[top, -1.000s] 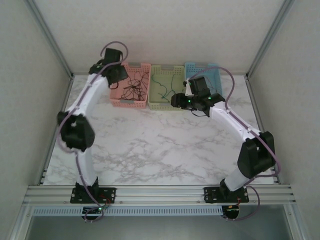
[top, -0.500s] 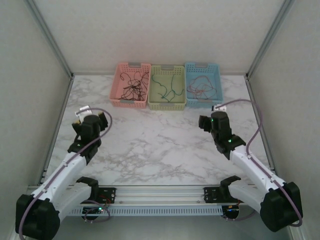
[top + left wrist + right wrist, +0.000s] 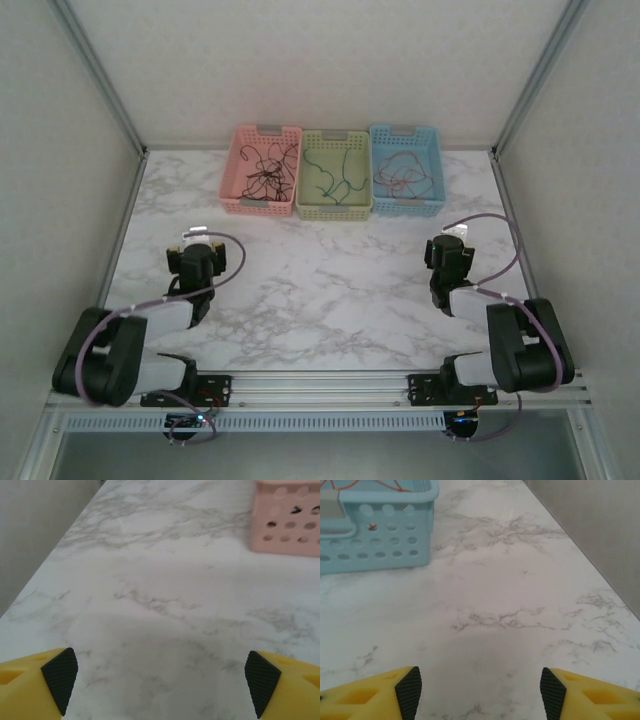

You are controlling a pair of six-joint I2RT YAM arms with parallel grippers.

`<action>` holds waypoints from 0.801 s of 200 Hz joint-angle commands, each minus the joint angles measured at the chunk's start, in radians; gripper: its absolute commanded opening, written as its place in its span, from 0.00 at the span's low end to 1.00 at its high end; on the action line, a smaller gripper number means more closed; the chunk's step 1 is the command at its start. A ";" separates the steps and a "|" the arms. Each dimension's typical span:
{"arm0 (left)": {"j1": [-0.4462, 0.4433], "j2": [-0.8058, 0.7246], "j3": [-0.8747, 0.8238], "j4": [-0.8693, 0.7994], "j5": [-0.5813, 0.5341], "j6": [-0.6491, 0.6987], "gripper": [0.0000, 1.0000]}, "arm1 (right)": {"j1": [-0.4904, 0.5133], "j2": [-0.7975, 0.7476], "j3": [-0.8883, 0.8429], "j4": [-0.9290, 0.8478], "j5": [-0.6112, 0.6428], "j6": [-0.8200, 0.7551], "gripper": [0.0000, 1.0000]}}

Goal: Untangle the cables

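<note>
cables [image 3: 265, 178] sit colour-sorted in three baskets [image 3: 335, 210] at the table [image 3: 320, 290]'s far edge; job seemingly done, so left gripper [image 3: 160, 680] and right gripper [image 3: 479, 690] rest near the near edge, gaping, empty.

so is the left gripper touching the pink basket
Apart. In the left wrist view the left gripper stands open over the marble table, with a stretch of table between it and the pink basket ahead.
</note>
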 commanded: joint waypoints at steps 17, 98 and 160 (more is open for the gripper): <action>0.043 0.109 0.051 0.212 0.204 0.028 0.87 | -0.043 0.132 -0.042 0.375 -0.203 -0.039 0.59; 0.109 0.166 -0.017 0.366 0.301 -0.028 0.98 | -0.064 0.170 0.010 0.307 -0.247 -0.033 0.99; 0.171 0.210 0.086 0.234 0.332 -0.087 1.00 | -0.064 0.170 0.011 0.307 -0.248 -0.033 0.99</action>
